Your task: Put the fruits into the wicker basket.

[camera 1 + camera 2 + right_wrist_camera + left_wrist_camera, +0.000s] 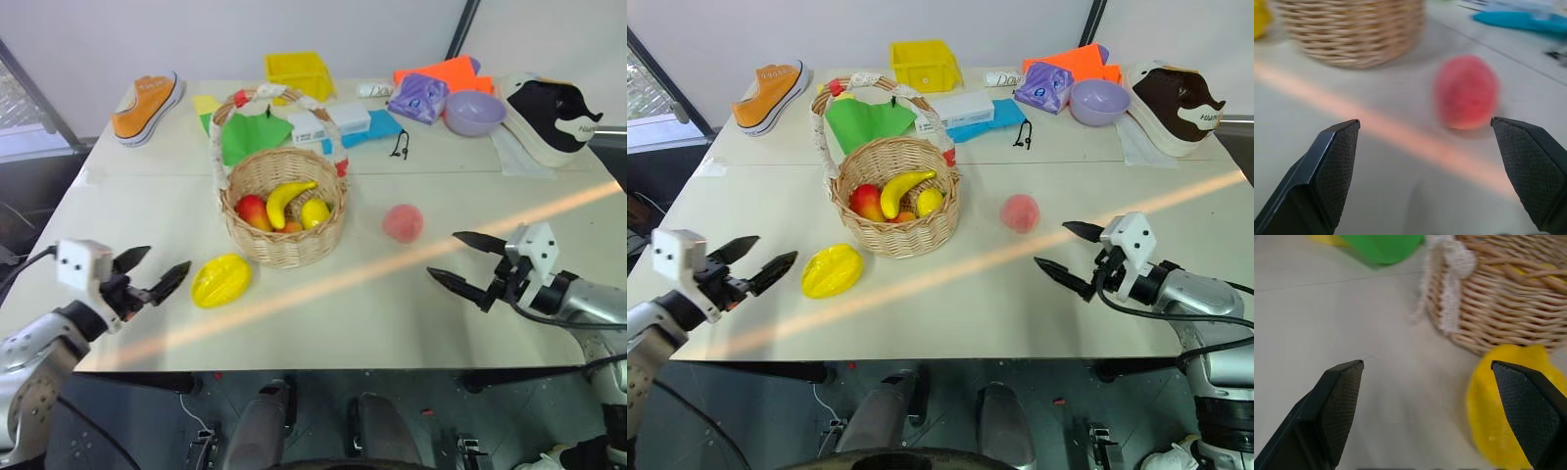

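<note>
Left eye view: the basket (284,211) sits mid-table, with some fruit inside. The starfruit (220,280) waits near the wide-apart left gripper (152,272); the peach (403,223) waits near the wide-apart right gripper (458,259), ready for grabbing.

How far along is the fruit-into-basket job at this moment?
Done: a banana, a lemon and a red-yellow fruit lie in the wicker basket. In hand: nothing; left gripper and right gripper have open, empty jaws. Left: the starfruit and peach sit on the table.
</note>
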Controlling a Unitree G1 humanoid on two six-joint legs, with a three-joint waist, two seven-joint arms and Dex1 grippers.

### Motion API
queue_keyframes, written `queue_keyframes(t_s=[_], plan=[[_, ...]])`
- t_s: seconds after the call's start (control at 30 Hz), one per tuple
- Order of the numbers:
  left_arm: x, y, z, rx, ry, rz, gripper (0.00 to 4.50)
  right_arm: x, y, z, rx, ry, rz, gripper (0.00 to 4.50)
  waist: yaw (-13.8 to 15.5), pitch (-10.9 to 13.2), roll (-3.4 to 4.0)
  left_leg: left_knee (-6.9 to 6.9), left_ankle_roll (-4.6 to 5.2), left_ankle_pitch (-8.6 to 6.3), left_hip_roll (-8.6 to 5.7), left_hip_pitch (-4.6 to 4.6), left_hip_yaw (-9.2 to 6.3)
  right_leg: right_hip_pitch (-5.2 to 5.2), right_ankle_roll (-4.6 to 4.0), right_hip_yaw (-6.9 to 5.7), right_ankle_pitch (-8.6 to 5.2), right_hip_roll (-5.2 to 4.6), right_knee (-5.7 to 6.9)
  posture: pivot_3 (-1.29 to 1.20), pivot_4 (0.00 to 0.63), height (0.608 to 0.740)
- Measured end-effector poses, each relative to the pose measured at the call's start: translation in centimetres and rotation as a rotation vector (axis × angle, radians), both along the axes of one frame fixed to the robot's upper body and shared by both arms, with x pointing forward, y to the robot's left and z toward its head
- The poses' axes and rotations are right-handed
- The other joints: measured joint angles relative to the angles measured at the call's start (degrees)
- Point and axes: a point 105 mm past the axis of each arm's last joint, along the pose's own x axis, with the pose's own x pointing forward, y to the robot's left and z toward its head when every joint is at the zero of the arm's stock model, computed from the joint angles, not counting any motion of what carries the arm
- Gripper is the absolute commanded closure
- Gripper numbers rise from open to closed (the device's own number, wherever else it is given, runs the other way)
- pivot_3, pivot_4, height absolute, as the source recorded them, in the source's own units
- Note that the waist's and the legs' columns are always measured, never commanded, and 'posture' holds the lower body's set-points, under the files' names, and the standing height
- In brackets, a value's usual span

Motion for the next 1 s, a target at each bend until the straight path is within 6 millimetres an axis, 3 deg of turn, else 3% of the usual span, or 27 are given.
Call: queue_keyframes(t_s=[0.2,0.33,0.57,0.67,0.8,0.9,1.0], plan=[[0.5,-3.0,0.8,0.113,0.035,-0.211,0.0,-2.2,3.6,0.3,-0.017,0.032,0.168,0.02,-0.01,0.01,0.01,-0.03,0.0,0.0,0.0,-0.01,0.01,0.0,-0.01,0.01,-0.01,-0.02,-0.05,0.0,0.15,0.74],[0.4,-4.7,0.1,0.183,0.088,-0.335,0.0,-3.6,6.0,1.0,-0.023,0.03,0.288,0.02,-0.08,0.01,0.0,-0.11,0.0,0.0,0.0,-0.01,0.01,-0.01,-0.01,0.03,0.0,-0.02,-0.12,0.0,0.15,0.74],[1.1,-5.2,-1.3,0.318,0.131,-0.389,0.0,-4.2,8.6,0.9,0.004,0.024,0.36,0.02,0.02,0.0,0.01,-0.32,0.0,0.0,-0.01,-0.02,0.01,-0.04,0.0,0.03,0.0,-0.03,-0.32,0.0,0.15,0.74],[1.6,-4.7,-1.9,0.329,0.143,-0.359,0.9,-4.2,8.9,0.6,0.01,0.032,0.36,0.0,0.01,0.0,0.0,-0.37,0.01,0.0,-0.02,-0.02,0.01,-0.05,0.01,0.03,0.01,-0.03,-0.37,0.0,0.15,0.74],[1.5,-4.7,-2.0,0.325,0.128,-0.357,2.63,-4.1,9.2,0.6,0.007,0.024,0.361,0.0,-0.12,-0.01,0.0,-0.41,0.01,0.01,-0.02,0.01,0.02,-0.03,0.03,0.02,0.02,-0.02,-0.37,0.0,0.15,0.74],[1.2,-4.4,-2.0,0.33,0.123,-0.353,2.63,-3.9,9.3,0.8,0.004,0.01,0.366,0.0,-0.2,-0.01,0.0,-0.41,0.02,0.01,-0.01,0.01,0.02,-0.03,0.03,0.02,0.02,-0.01,-0.37,0.0,0.15,0.74],[0.4,-2.7,-1.6,0.305,0.144,-0.301,2.63,-3.7,9.4,1.1,0.001,-0.003,0.367,0.0,-0.38,-0.01,-0.01,-0.43,0.03,0.02,0.0,0.01,0.02,-0.07,0.03,0.02,0.02,0.0,-0.35,0.0,0.15,0.74]])
